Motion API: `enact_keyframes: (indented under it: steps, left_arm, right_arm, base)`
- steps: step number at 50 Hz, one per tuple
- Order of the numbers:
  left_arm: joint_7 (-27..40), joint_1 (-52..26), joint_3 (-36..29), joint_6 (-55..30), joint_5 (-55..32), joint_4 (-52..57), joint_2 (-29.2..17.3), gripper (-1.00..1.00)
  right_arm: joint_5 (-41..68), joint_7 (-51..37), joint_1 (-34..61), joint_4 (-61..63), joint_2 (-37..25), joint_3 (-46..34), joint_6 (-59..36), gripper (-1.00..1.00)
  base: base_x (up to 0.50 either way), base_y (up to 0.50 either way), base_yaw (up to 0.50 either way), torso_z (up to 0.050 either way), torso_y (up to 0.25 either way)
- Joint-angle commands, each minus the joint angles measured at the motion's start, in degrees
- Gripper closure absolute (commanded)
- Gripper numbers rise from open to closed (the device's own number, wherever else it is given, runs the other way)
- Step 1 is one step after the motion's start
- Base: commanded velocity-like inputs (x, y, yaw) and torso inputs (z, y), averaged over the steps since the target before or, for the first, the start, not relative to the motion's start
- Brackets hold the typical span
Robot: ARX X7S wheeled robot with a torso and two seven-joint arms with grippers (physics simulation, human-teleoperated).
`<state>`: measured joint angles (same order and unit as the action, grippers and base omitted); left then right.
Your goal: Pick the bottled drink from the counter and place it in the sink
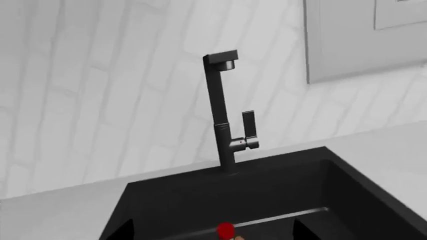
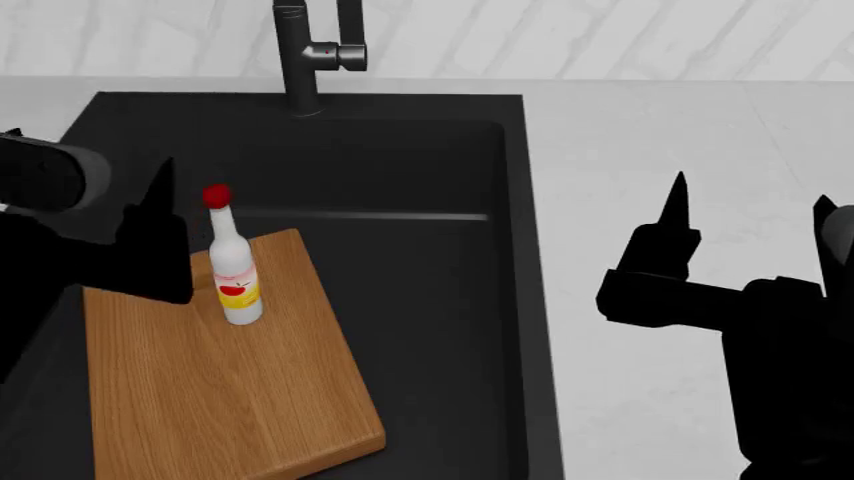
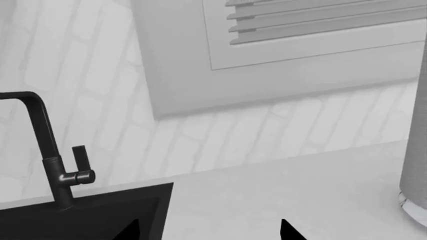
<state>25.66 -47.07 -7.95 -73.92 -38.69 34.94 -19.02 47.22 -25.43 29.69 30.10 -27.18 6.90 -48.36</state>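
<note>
- Bottled drink stands upright, slight tilt, on the wooden board, near the board's far edge on the faucet side.
- Board lies inside the sink, filling the basin's left part as seen from the head camera. So the bottle is inside the sink's outline, resting on the board, not on the basin floor.
- Faucet sits at the sink's back rim, behind the bottle and well apart from it.
- Left end effector is over the sink, just beside the bottle on the side away from the basin's centre. One dark finger points toward the faucet. Contact with the bottle: cannot tell. Spread or pressed together: cannot tell, only a black silhouette shows.
- Left wrist camera faces the faucet and back wall; only the bottle's red cap shows at the frame edge.
- Right end effector hovers over the bench, to the right of the sink, well apart from the bottle. Fingers spread wide, tips pointing toward the back wall, nothing between them.
- Right wrist camera: both fingertips show apart over the bench, with the sink corner and faucet alongside.
</note>
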Motion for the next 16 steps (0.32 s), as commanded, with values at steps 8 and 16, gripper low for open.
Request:
enact_keyframes:
  steps: [8, 16]
  left_arm:
    - [4.52, 5.67, 6.5, -9.58, -7.63, 15.3, -0.71, -1.0]
    - [10.76, 6.21, 13.81, -15.86, -19.59, 21.74, -1.26, -1.0]
  right_arm:
    - [0.38, -0.3, -0.03, 0.22, -0.26, 0.01, 0.11, -1.0]
    - [0.3, -0.36, -0.18, 0.12, -0.27, -0.15, 0.35, -1.0]
  base:
    - [0.0, 0.0, 0.0, 0.0, 0.0]
    - [0.0, 0.0, 0.0, 0.0, 0.0]
